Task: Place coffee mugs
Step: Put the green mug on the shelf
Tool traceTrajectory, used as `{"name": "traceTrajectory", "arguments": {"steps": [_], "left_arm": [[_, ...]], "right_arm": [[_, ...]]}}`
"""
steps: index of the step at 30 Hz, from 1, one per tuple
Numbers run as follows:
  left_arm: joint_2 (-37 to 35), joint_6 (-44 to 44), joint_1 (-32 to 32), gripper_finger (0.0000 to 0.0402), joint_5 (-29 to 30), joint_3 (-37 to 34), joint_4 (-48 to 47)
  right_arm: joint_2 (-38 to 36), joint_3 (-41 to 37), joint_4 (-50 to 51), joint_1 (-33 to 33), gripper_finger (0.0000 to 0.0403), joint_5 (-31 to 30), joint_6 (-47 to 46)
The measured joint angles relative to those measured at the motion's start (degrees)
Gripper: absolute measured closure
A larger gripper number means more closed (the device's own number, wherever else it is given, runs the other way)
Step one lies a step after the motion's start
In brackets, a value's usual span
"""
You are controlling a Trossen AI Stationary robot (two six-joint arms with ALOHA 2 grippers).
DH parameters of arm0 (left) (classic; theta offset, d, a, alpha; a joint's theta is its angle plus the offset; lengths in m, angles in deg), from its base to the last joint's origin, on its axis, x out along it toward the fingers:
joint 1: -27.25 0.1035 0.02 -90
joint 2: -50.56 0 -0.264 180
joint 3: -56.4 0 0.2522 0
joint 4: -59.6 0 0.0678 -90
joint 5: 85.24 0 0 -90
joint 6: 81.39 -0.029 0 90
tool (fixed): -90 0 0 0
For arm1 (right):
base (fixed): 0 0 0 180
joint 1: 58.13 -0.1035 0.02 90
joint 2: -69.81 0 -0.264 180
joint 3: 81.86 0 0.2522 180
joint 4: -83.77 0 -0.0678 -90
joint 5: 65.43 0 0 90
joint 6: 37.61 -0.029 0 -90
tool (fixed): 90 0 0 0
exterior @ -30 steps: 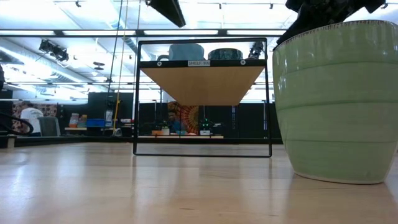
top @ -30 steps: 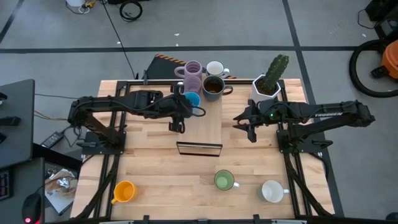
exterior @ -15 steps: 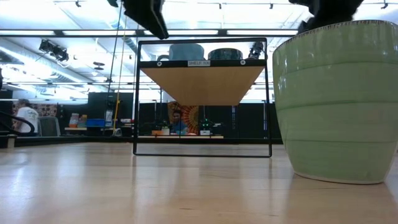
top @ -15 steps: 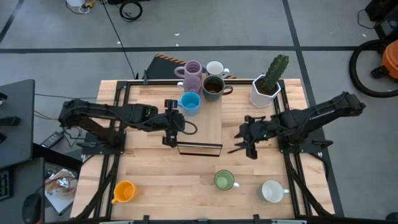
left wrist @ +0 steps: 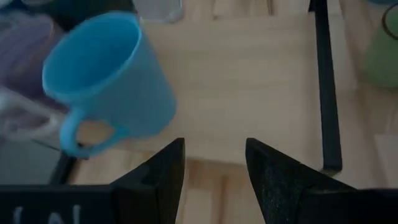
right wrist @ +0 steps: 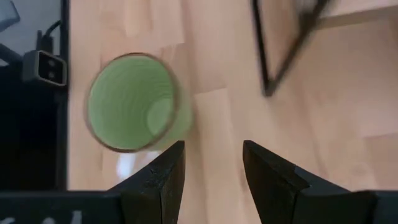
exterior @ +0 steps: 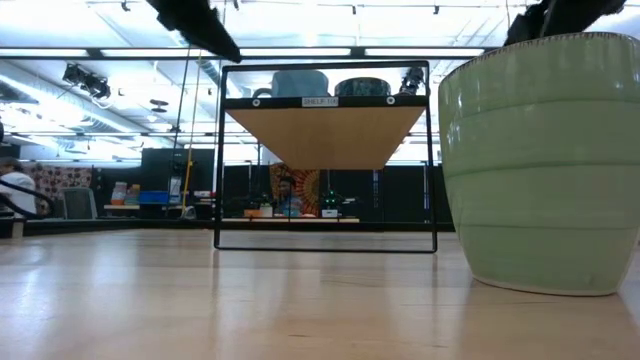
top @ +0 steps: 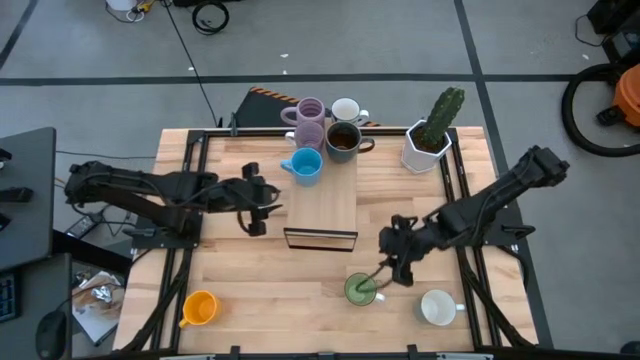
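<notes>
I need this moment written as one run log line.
left tool: open, empty, near blue mug | right tool: open, above green mug | orange mug, white mug: on table

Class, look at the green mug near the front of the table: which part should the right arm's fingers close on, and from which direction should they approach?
Grip the rim wall of the green mug, coming down from above. It stands upright with its mouth open, so one finger can probably go inside and one outside. The right gripper hovers open nearby. Stay off the handle, which points toward the white mug.
</notes>
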Motion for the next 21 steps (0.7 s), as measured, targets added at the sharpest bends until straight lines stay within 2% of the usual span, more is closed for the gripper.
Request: {"name": "traceTrajectory", "arguments": {"steps": [4,9,15,21], "left_arm": [[-3.34,7.04,0.0,0.0226,0.03,-5.53,4.25],[-5.12,14.19,-0.3,0.0226,-0.15,-9.34,5.0],[-5.07,13.68,-2.66,0.0226,-0.98,-11.16,8.47],[-5.46,12.85,-5.88,0.0226,1.58,-12.54,10.84]], "right_arm": [[5.31,3.99,3.42,-4.08,0.0235,-0.14,-4.61],[11.72,9.47,6.79,-8.47,0.0221,-0.13,-11.9],[18.55,12.83,7.19,-11.95,0.0185,-0.13,-19.31],[22.85,13.29,6.09,-12.84,0.0156,1.44,-24.18]]}}
